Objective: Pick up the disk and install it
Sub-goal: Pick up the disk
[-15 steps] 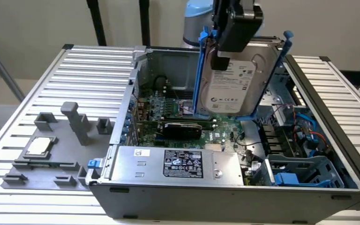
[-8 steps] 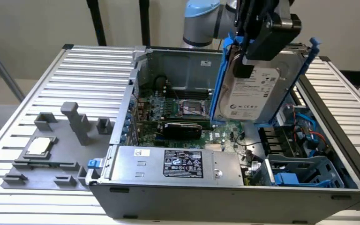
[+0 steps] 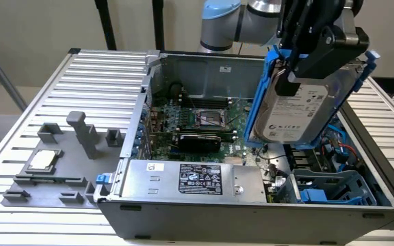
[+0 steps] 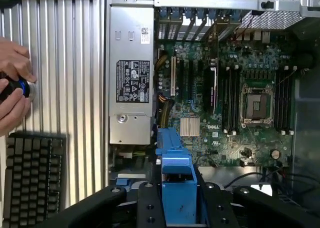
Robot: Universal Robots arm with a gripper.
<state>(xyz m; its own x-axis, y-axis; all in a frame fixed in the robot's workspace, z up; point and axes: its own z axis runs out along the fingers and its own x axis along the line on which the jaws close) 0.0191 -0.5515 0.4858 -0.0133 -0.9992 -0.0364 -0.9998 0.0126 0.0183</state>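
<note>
Our fingers (image 4: pixel 148 208) are pinched on the blue carrier frame (image 4: pixel 176 180). In the wrist view one black finger sits tight against each side of it, with no gap that we can see. In the exterior view the gripper (image 3: pixel 305 72) sits in the upper right of the frame, clamped over the top edge of the disk (image 3: pixel 296 115). The disk hangs nearly upright with its white label facing the camera, clear of everything and above the right half of the open computer case (image 3: pixel 252 218).

We judge the disk to be dense and heavy for its size. It is completely stiff, but sensitive to knocks. Its bare metal faces look smooth and would slip under a light grip. The plastic frame probably gives a little, so we'd take hold on one narrow part near its top, as here, and not on the label face or the underside.

Beneath the disk, in the lower right of the exterior view, lies a blue drive cage (image 3: pixel 330 187). To the left of the cage are the power supply (image 3: pixel 190 179) and, above that, the motherboard (image 3: pixel 204 115). Further out on the slatted table (image 3: pixel 94 72), a grey fixture (image 3: pixel 80 138) stands at the left. The wrist view also shows a person's hands (image 4: pixel 12 88) on a blue knob, close to a keyboard (image 4: pixel 30 175).
</note>
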